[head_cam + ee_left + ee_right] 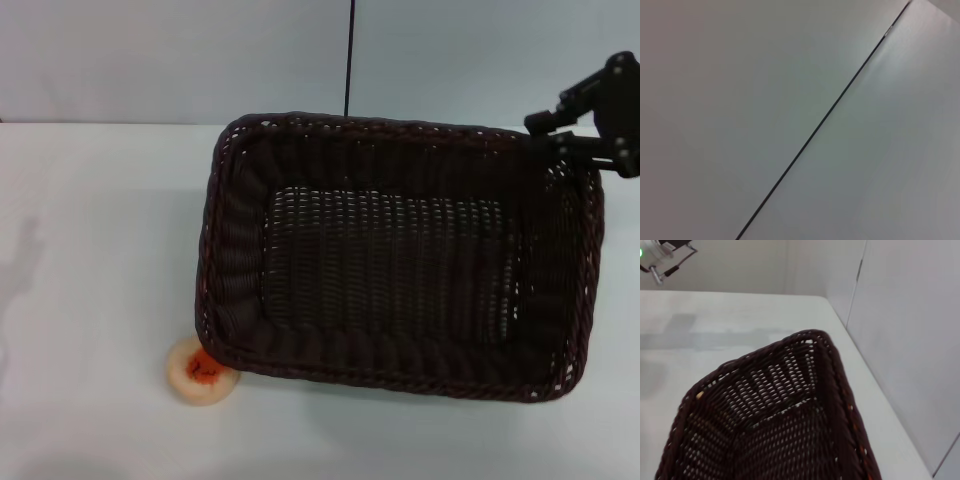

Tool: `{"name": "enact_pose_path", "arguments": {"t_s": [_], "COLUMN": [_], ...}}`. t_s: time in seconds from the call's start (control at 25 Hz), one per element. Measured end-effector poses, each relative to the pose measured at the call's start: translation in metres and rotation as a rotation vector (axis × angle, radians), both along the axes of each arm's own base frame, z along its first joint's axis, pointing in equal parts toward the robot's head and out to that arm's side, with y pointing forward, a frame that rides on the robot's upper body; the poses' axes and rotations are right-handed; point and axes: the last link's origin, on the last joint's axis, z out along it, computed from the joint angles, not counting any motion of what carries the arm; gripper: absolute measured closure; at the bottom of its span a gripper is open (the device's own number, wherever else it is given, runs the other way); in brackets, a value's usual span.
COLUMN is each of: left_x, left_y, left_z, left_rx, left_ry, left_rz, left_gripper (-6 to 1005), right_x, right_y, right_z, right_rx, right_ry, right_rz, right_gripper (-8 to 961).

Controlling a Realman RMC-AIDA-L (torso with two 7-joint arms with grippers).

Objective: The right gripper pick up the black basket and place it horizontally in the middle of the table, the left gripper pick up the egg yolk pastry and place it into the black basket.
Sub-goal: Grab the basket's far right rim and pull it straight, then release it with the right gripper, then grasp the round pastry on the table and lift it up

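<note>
Our right gripper (568,143) sits at the basket's far right corner, black linkage reaching in from the right edge of the head view. Fingers appear pressed onto the braided rim there, one part outside the wall and one seemingly over it; we judge it pinching the rim. The right wrist view looks down into the weave and shows no fingers of its own.

From that corner the black basket (400,255) spreads leftward and toward us. Its long axis runs left to right across the table (90,250), only slightly skewed, the right end a little nearer to us than the left. It lies roughly central, shifted somewhat to the right. We cannot tell whether it is fully set down.

The egg yolk pastry (202,371) lies at the basket's near left corner, touching or tucked just under the rim; the exact contact is unclear. It is diagonally opposite our right gripper, the whole basket between them.

Left gripper: not in any view; its wrist camera shows only blank wall and a dark seam. We judge the pastry is on the left arm's side, and the crowding against the rim is what the coming pick turns on.
</note>
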Motion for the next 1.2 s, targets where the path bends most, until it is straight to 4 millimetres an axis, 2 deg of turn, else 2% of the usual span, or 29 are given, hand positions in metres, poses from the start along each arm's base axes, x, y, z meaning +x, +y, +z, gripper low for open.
{"name": "enact_pose_path", "arguments": {"t_s": [0.24,0.36,0.52,0.56,0.6,0.64,0.68,0.72,0.76,0.8,0.84,0.88,0.92,0.96,1.0,1.04,1.08,1.12,1.16,1.2], "left_x": [0.002,0.003,0.004,0.004,0.004,0.004,0.003,0.003,0.001,0.0,-0.002,-0.005,-0.005,-0.007,-0.007,-0.008,-0.011,-0.011,-0.012,-0.014], "left_y": [-0.001,-0.001,-0.001,0.0,0.0,0.0,0.0,0.0,0.001,0.001,0.001,0.0,0.0,-0.001,-0.001,-0.003,-0.005,-0.005,-0.006,-0.008], "left_z": [-0.005,-0.008,-0.013,-0.015,-0.015,-0.016,-0.018,-0.018,-0.019,-0.02,-0.021,-0.024,-0.024,-0.03,-0.03,-0.035,-0.04,-0.04,-0.044,-0.047], "left_rx": [-0.029,-0.053,-0.086,-0.111,-0.111,-0.124,-0.171,-0.171,-0.199,-0.228,-0.262,-0.329,-0.329,-0.388,-0.388,-0.427,-0.475,-0.475,-0.503,-0.533], "left_ry": [0.001,0.003,0.01,0.027,0.027,0.038,0.08,0.08,0.11,0.14,0.18,0.261,0.261,0.34,0.34,0.399,0.466,0.466,0.5,0.536], "left_rz": [-0.011,-0.018,-0.028,-0.034,-0.034,-0.037,-0.041,-0.041,-0.044,-0.048,-0.051,-0.057,-0.057,-0.066,-0.066,-0.073,-0.079,-0.079,-0.083,-0.088], "left_gripper": [310,312,314,315,315,316,317,317,318,319,319,320,320,321,322,322,323,323,324,325], "right_x": [-0.022,-0.036,-0.038,-0.031,-0.031,-0.026,-0.011,-0.011,0.01,0.01,0.023,0.048,0.048,0.076,0.076,0.09,0.114,0.114,0.135,0.135], "right_y": [0.016,0.026,0.024,0.019,0.019,0.016,0.007,0.007,-0.004,-0.004,-0.011,-0.024,-0.024,-0.037,-0.037,-0.045,-0.06,-0.06,-0.075,-0.075], "right_z": [-0.008,-0.012,-0.014,-0.015,-0.015,-0.014,-0.011,-0.011,-0.008,-0.008,-0.006,-0.004,-0.004,-0.002,-0.002,-0.001,0.003,0.003,0.006,0.006], "right_rx": [0.026,0.059,0.104,0.149,0.149,0.181,0.25,0.25,0.345,0.345,0.399,0.499,0.499,0.606,0.606,0.666,0.784,0.784,0.901,0.901], "right_ry": [0.023,0.081,0.172,0.252,0.252,0.304,0.404,0.404,0.525,0.525,0.586,0.688,0.688,0.792,0.792,0.843,0.923,0.923,0.983,0.983], "right_rz": [0.082,0.137,0.161,0.148,0.148,0.134,0.09,0.09,0.02,0.02,-0.018,-0.091,-0.091,-0.179,-0.179,-0.229,-0.305,-0.305,-0.371,-0.371], "right_gripper": [700,687,678,678,678,678,678,678,678,678,678,678,678,678,678,678,678,678,678,678]}}
